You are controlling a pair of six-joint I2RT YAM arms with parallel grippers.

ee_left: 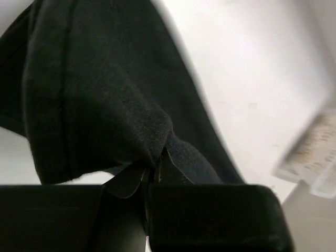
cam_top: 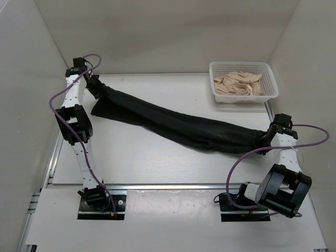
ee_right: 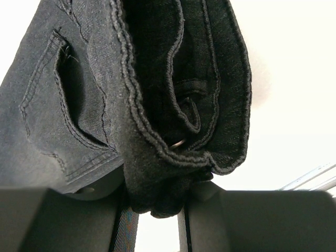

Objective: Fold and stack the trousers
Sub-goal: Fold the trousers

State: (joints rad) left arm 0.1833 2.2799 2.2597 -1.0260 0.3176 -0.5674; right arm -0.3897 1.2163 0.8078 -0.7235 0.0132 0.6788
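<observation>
Though fabric hides contact, left jaws, right jaws each clamp trousers [cam_top: 173,123] ends.

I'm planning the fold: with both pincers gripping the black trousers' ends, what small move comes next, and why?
Probably open the left pincer and regrip the trousers at the loose leg end just beside it. Both are shut on opposite ends of the trousers, which stretch full-length diagonally over the table, but that leg end is loose, so a new grip there would likely help line up the legs for the fold.
</observation>
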